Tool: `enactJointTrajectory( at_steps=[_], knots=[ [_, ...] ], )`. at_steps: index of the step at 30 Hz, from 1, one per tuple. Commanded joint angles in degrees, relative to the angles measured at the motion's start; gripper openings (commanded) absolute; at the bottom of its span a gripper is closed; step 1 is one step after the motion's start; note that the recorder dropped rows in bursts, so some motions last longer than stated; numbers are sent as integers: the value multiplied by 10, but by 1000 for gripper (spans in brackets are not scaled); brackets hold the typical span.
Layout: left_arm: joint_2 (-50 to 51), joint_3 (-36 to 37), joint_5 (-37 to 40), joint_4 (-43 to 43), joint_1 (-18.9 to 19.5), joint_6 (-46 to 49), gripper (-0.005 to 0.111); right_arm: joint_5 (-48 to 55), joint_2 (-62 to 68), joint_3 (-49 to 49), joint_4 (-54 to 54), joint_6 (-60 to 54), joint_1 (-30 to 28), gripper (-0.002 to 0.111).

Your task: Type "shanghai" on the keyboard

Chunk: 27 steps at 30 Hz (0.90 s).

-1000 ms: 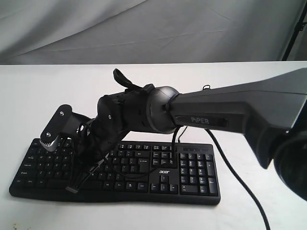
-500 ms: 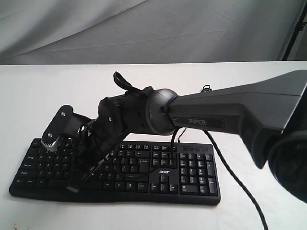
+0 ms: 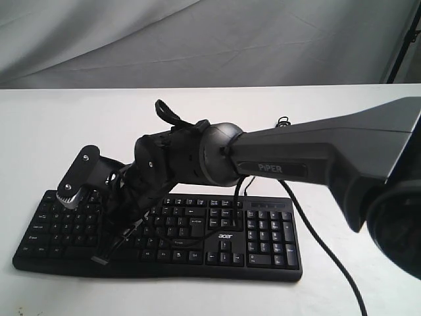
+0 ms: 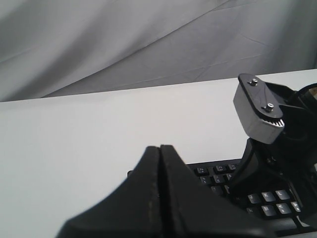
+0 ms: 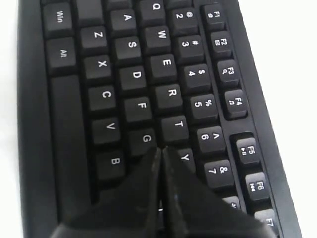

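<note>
We judge the step in hand to be a keystroke in the middle of the letter block. The right end effector (image 5: pixel 161 151) has its fingers pressed together into a single point, and that point hangs over the keyboard (image 3: pixel 223 230) where the G key (image 5: pixel 145 139), T key (image 5: pixel 174 126) and Y key (image 5: pixel 185 157) meet. The H key should lie just under the fingers, hidden from us, so this is probably one of the two "h" strokes. We cannot tell which, nor whether the tip is touching a key.

The next move calls for a short straight press on a single cap, then a lift high enough to clear the neighbouring keys before shifting along the row.

The keyboard lies on the white bench (image 3: pixel 342 112), well apart from the far edge and towards the near edge and the left side. Its cable (image 3: pixel 329 257) trails off towards the far edge, behind the right arm.

The right arm (image 3: pixel 316 158) reaches across the keyboard from the right, so the number pad side lies under it. The left end effector (image 4: pixel 160 148), also closed tight, is held back on the near side, high above the bench. The bench towards the far edge is open.
</note>
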Motion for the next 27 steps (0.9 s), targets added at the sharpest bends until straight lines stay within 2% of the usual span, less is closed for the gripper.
enactJointTrajectory(
  at_steps=[1,27],
  knots=[
    [-2,2,-3,0,-2,-2,0,-6,-1,1,1,-8,-5,0],
    [-2,2,-3,0,-2,-2,0,-1,-1,1,3,-15,-5,0]
  ],
)
